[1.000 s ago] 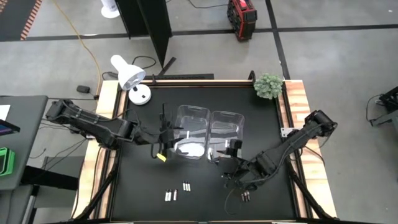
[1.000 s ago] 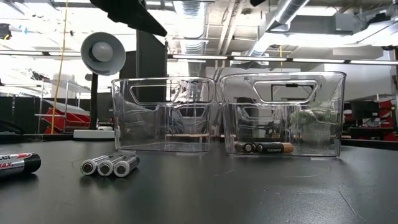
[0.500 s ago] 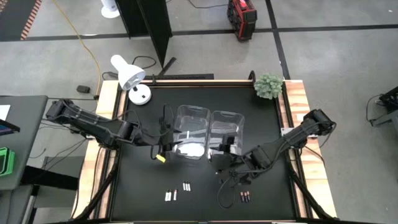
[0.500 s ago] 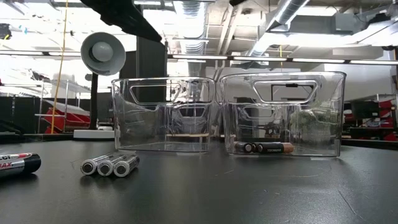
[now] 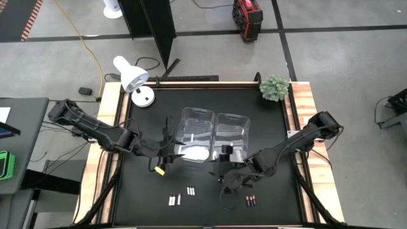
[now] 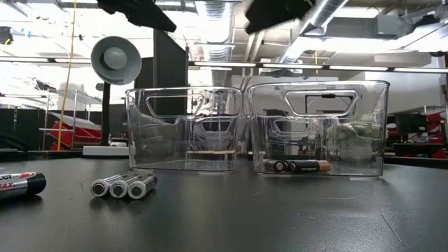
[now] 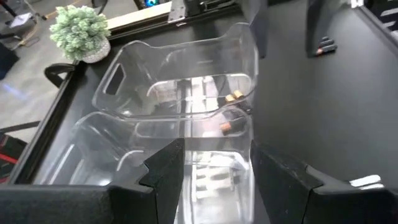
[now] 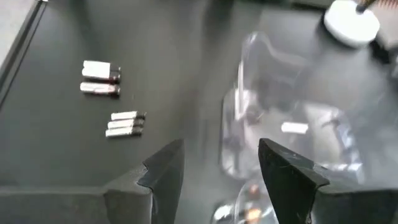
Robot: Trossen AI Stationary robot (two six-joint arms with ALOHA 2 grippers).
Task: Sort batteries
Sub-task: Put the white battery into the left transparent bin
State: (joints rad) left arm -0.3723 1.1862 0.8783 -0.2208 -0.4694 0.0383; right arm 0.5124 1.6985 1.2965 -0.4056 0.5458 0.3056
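Presently, on a black tabletop (image 5: pixel 267 127) with a wooden rim:

- Two clear bins, side by side and touching near the centre. Left bin (image 5: pixel 194 133) is empty. Right bin (image 5: pixel 232 135) holds dark, copper-ended batteries (image 6: pixel 297 166), lying against its front wall in the low view. Judged: one type per bin, which is the sorting rule.
- Loose silver batteries (image 5: pixel 181 194) lie in small clusters in front of the bins, towards the table's near edge; three lie side by side, touching, in the low view (image 6: pixel 124 186). Not yet sorted.
- Loose dark batteries (image 5: pixel 250 201) lie as a small group in front of the right bin, apart from the silver ones. Not yet sorted.
- One larger dark battery (image 6: pixel 21 185) at the low view's left edge, lying flat.
- Left claw (image 5: pixel 166 156) hangs just to the left of the left bin, jaws wide, nothing between them. Judged: placed on the side of the silver clusters it would serve.
- Right claw (image 5: pixel 230 181) hangs in front of the right bin, between it and the dark group, jaws wide and empty; its wrist view looks across the silver clusters.
- White lamp (image 5: pixel 132 77) at the far left corner; small green plant (image 5: pixel 275 87) at the far right corner. Both well apart from the work.
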